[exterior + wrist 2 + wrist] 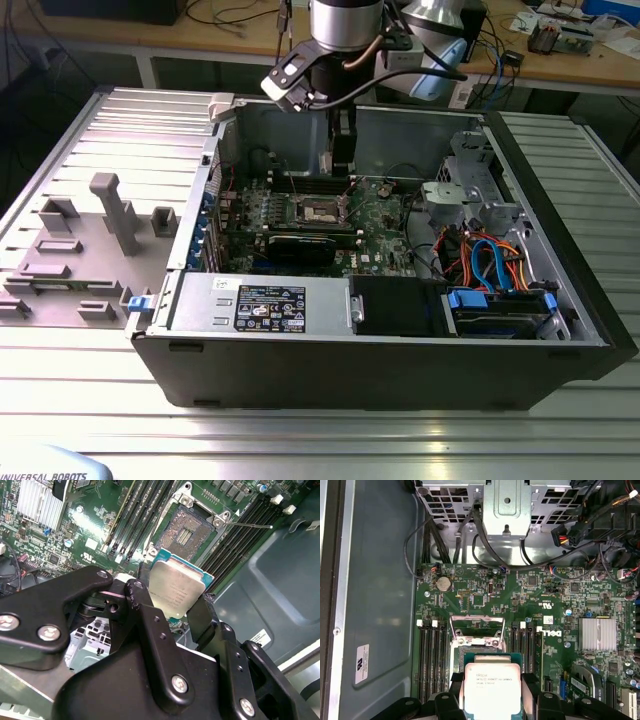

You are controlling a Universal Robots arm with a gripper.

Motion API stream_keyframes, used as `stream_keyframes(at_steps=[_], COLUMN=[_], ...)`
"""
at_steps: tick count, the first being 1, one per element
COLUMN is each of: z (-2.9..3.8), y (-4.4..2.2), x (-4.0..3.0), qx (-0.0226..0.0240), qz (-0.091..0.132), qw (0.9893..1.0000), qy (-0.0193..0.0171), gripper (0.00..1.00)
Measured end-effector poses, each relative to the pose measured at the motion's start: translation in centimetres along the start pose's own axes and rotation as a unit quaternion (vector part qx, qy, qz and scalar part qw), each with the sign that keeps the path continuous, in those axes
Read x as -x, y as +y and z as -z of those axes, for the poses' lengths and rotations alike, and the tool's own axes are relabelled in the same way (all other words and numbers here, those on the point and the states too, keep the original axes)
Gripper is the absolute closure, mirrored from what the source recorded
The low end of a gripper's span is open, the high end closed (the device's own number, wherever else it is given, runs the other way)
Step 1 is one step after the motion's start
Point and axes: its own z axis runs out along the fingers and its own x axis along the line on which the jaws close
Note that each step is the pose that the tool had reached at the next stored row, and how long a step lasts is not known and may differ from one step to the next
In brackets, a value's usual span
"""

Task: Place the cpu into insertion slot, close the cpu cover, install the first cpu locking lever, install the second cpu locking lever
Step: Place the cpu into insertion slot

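Silver-grey cpu [175,587] — square, green-edged, faint print on top — clamped in black gripper [170,597], near uncovered insertion slot [186,530].

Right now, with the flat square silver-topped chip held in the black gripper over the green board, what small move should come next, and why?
Probably a short shift to centre the silver-topped square cpu over the square insertion slot. The black gripper holds the cpu above the green board, seemingly offset from the slot, whose dark pin field lies uncovered.
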Motion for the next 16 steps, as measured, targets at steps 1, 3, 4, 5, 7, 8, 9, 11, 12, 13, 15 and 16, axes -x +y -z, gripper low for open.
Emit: stream_keyframes(at_steps=[1,3,4,5,7,8,9,11,12,13,15,16], z=[-0.03,-0.11,-0.15,-0.19,-0.29,-0.34,-0.38,-0.47,-0.55,-0.6,-0.69,-0.72], y=[-0.05,-0.14,-0.21,-0.27,-0.42,-0.49,-0.55,-0.69,-0.79,-0.84,-0.94,-0.96], x=[0.0,0.0,0.0,0.0,-0.01,-0.03,-0.04,-0.06,-0.08,-0.08,-0.09,-0.09], qx=[0.0,0.0,-0.0001,-0.0001,-0.0001,-0.0001,-0.0001,-0.0001,-0.0001,-0.0001,-0.0001,-0.0001], qz=[0.0,0.0,0.0,0.0,0.0,0.0,0.0,0.0,0.0,0.0,0.0,0.0], qw=[1.0,1.0,1.0,1.0,1.0,1.0,1.0,1.0,1.0,1.0,1.0,1.0], qy=[0.0,-0.0001,-0.0001,-0.0001,-0.0001,-0.0001,-0.0001,-0.0001,-0.0001,-0.0001,-0.0002,-0.0002], gripper=[0.46,0.46,0.46,0.46,0.46,0.46,0.46,0.46,0.46,0.46,0.46,0.46])
